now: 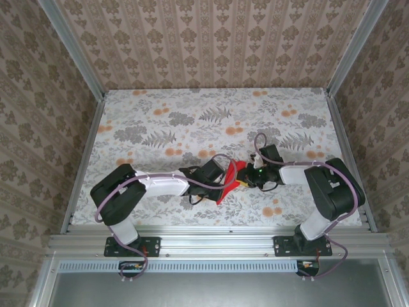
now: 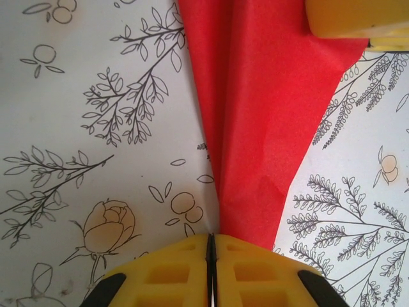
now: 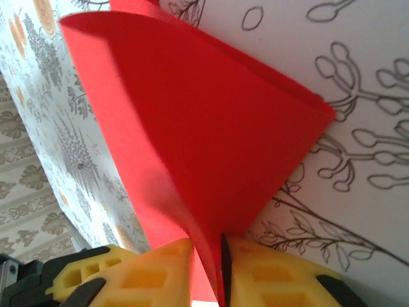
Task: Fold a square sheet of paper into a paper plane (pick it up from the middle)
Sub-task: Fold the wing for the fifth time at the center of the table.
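The square sheet of paper [image 1: 234, 175] is bright red and folded into a tapering, creased shape, held up between my two arms just above the flowered table. Its narrow end [image 2: 246, 192] runs down under the right-hand finger of my left gripper [image 2: 211, 240], whose yellow jaws are shut beside it. My right gripper [image 3: 214, 246] meets the sheet [image 3: 192, 115] from the other side. Its jaws stand slightly apart, with the paper lying against the right pad and a thin gap on the left. In the top view the left gripper [image 1: 223, 184] and right gripper [image 1: 246, 174] almost touch.
The table carries a cloth [image 1: 192, 121] printed with grey leaves and orange flowers. Wallpapered panels close off the left, right and far sides. A metal rail [image 1: 211, 243] runs along the near edge by the arm bases. A yellow finger [image 2: 351, 19] of the right gripper shows in the left wrist view.
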Tool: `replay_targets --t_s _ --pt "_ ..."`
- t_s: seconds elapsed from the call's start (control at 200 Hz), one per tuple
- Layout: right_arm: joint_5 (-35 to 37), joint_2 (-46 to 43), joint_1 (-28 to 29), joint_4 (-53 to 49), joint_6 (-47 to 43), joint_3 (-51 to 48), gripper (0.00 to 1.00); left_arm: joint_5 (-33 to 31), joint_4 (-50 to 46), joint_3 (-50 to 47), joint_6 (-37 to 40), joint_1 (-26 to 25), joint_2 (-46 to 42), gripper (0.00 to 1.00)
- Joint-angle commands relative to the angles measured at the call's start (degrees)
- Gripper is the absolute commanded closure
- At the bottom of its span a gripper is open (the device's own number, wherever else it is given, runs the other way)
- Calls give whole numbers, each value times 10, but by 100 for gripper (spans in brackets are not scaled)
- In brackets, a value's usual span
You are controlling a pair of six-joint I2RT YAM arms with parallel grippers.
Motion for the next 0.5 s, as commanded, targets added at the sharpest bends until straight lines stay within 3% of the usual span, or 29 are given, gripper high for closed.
replay_targets --t_s 0.0,0.495 --pt "-25 -22 8 40 33 -15 75 3 9 8 6 -4 15 89" --pt "-33 -38 41 114 92 -56 68 0 16 6 0 -3 14 89"
